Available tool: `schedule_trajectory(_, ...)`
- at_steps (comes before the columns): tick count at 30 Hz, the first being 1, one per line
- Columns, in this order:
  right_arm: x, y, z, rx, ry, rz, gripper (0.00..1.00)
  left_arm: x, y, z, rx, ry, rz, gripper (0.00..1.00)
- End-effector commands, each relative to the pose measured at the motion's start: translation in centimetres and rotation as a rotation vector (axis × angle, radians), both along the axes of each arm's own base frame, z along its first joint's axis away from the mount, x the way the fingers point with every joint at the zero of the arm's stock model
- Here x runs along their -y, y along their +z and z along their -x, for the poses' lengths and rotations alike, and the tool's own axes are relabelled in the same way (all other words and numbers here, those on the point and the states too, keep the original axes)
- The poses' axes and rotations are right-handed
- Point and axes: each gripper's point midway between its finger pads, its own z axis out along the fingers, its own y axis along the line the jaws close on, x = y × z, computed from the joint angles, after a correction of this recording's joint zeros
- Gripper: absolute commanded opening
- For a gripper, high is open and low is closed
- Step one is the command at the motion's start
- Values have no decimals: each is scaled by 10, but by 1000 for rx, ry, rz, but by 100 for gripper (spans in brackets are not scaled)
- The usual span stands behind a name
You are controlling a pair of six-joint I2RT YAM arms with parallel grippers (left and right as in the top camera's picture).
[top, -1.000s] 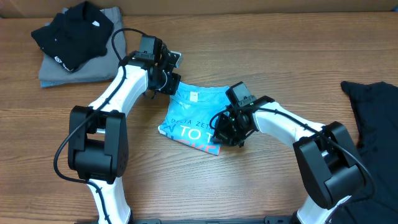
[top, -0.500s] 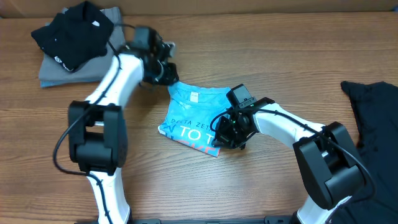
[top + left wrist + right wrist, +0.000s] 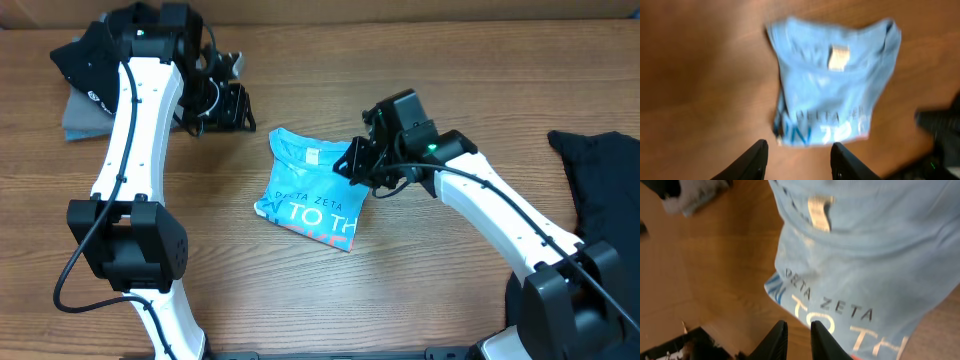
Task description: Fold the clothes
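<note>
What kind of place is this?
Probably a robot lab or workshop: a left arm and right arm stand at a wooden table, with a light blue T-shirt between them and a black garment nearby.

"DELTA ZETA" is being displayed in dark letters on the T-shirt (image 3: 855,270). Below it, "TO TH" is being shown in white.

We take this for a robotics lab: a white-and-black left arm (image 3: 133,120) and its twin right arm (image 3: 500,215) reach over one wood-grain table (image 3: 420,300).
</note>
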Motion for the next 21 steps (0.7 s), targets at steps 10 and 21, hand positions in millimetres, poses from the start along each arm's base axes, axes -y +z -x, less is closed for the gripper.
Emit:
schedule_trajectory(10, 20, -37, -36, -20, -85, 28, 22, 16, 0, 60, -209, -89, 10, 38)
schedule_trajectory(21, 21, -87, -34, -165, -149, 57, 24, 61, -79, 98, -449, 43, 153, 37)
